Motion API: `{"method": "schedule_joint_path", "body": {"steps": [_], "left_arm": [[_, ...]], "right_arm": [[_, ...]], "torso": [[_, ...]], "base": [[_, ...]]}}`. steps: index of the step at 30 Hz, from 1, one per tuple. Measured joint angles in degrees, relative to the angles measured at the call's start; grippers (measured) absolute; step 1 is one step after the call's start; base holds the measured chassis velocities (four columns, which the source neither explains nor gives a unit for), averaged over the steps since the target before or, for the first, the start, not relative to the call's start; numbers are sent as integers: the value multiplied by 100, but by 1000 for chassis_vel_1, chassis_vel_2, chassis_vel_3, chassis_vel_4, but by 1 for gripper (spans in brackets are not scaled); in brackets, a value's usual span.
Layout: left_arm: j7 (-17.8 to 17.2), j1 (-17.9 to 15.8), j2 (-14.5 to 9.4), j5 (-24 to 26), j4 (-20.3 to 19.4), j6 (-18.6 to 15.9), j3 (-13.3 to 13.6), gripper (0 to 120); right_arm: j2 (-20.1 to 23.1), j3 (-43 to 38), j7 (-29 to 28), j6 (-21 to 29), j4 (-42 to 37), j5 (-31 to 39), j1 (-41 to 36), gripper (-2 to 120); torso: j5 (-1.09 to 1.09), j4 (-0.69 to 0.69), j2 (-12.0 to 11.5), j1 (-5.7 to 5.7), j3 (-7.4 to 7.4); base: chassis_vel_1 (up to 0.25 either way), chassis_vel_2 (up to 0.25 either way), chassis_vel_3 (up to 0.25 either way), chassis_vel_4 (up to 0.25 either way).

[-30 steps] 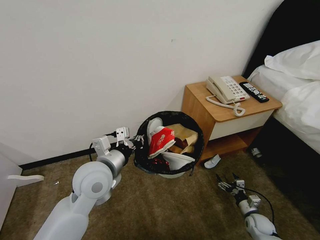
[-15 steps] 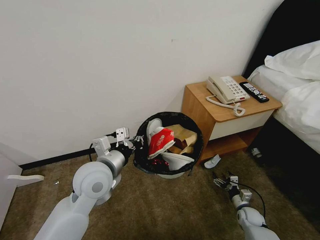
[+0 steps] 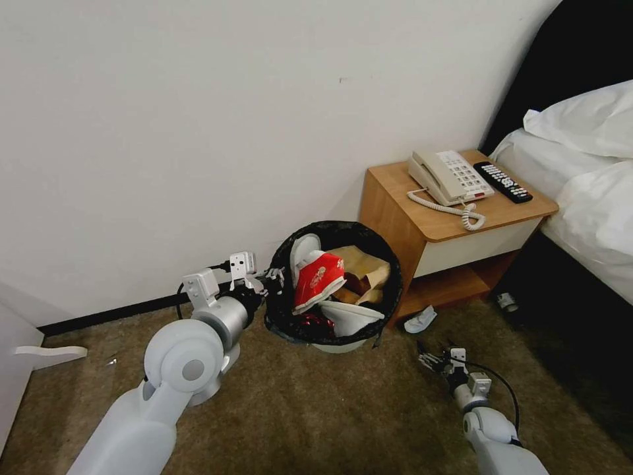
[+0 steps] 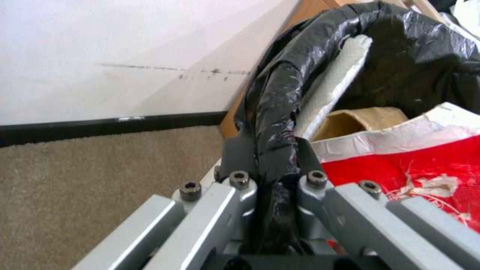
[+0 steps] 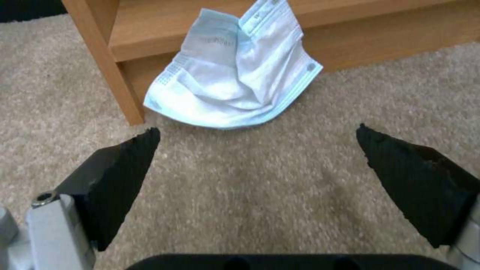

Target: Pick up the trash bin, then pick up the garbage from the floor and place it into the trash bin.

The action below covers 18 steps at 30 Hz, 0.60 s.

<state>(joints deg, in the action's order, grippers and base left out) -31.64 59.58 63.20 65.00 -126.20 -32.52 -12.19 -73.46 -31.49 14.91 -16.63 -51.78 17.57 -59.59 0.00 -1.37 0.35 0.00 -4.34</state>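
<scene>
Two arms in frame, each in a distinct pose. Left arm extends forward from the lower left, elbow joint large in the foreground, forearm angled up toward the trash bin point(image 3: 336, 284). Left gripper point(image 3: 273, 280) sits at the bin's near-left rim; in the left wrist view its fingers point(image 4: 240, 150) are pinched narrow on the black bag point(image 4: 280, 97) folded over that rim, one finger outside, one inside. Bin appears tilted toward the camera and held just above the floor point(image 3: 316, 409), though contact under its base is hard to judge from the head view.

Bin contents visible: red paper cup point(image 3: 318, 280), brown paper bag point(image 3: 362, 264), white slipper point(image 3: 302, 247) standing against the inner wall, a second white slipper point(image 3: 353, 313) lying low at the front, something red beneath.

Right arm reaches forward low from the lower right, wrist bent so the right gripper point(image 3: 434, 359) points down and ahead over the carpet. Fingers point(image 5: 120, 165) spread wide, nothing between them.

Face mask point(image 5: 235, 75), pale blue, lies crumpled on the floor, propped against the bottom shelf of the nightstand point(image 3: 395, 211), just beside its front leg. It is near the right gripper's fingertips, not touching. Nightstand stands just beside the bin, against the wall point(image 3: 198, 132).
</scene>
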Motion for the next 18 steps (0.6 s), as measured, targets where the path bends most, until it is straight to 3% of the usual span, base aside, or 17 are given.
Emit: {"method": "schedule_joint_path", "body": {"steps": [18], "left_arm": [[21, 51, 15, -46, 3, 9, 0, 4]], "right_arm": [[-142, 88, -10, -9, 205, -136, 245, 100]], "torso": [[0, 0, 0, 0, 0]], "base": [[0, 0, 0, 0]]}}
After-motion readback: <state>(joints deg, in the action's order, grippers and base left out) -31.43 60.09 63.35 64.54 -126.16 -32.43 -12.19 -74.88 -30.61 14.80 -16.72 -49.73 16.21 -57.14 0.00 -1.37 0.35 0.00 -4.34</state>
